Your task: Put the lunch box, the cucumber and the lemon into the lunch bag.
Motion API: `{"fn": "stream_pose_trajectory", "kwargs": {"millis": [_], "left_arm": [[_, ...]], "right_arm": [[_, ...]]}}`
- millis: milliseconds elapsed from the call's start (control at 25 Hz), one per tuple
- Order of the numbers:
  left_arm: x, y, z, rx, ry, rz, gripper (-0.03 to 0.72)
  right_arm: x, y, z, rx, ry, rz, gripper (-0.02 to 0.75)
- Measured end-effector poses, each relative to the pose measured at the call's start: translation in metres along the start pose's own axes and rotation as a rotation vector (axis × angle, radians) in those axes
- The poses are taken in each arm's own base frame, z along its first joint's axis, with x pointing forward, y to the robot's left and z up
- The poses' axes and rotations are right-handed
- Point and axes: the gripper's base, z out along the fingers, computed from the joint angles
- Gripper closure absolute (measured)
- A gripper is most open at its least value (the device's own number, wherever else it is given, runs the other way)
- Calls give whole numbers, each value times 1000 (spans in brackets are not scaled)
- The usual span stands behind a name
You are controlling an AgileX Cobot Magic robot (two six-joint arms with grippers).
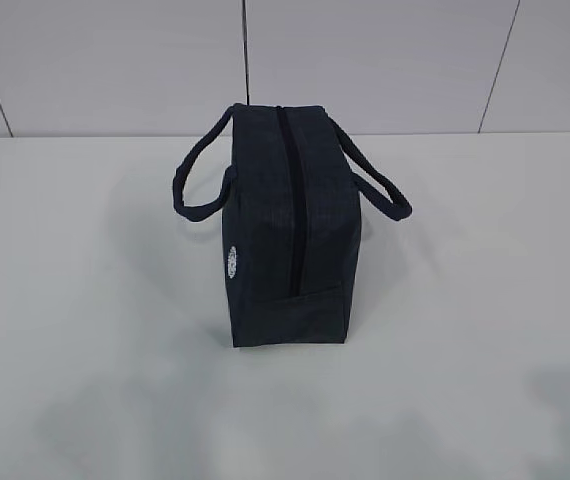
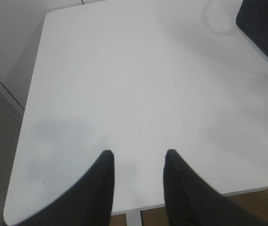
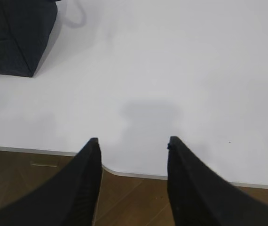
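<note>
A bare lab-like room: white table [image 1: 85,300], plain panelled wall [image 1: 365,60], wooden floor [image 3: 40,183].

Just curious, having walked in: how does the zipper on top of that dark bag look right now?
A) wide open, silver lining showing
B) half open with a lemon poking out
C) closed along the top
C: the lunch bag shows its zipper as one unbroken dark line, no lining or fruit visible.

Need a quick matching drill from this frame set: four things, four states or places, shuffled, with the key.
1. lunch bag
2. bag's round logo
3. left claw
4. table

a. white, bare around the bag
b. open, holding nothing, near the table edge
c. zipped shut, standing upright mid-table
d. on the bag's left side in the exterior view

Pairs: 1-c, 2-d, 3-b, 4-a
</note>
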Motion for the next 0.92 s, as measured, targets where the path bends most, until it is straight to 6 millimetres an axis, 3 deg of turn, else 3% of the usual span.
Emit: {"fn": "stream_pose_trajectory", "kwargs": {"millis": [920], "left_arm": [[0, 0, 0, 0, 0, 0, 443]], "right_arm": [[0, 0, 0, 1, -4, -2, 383]]}}
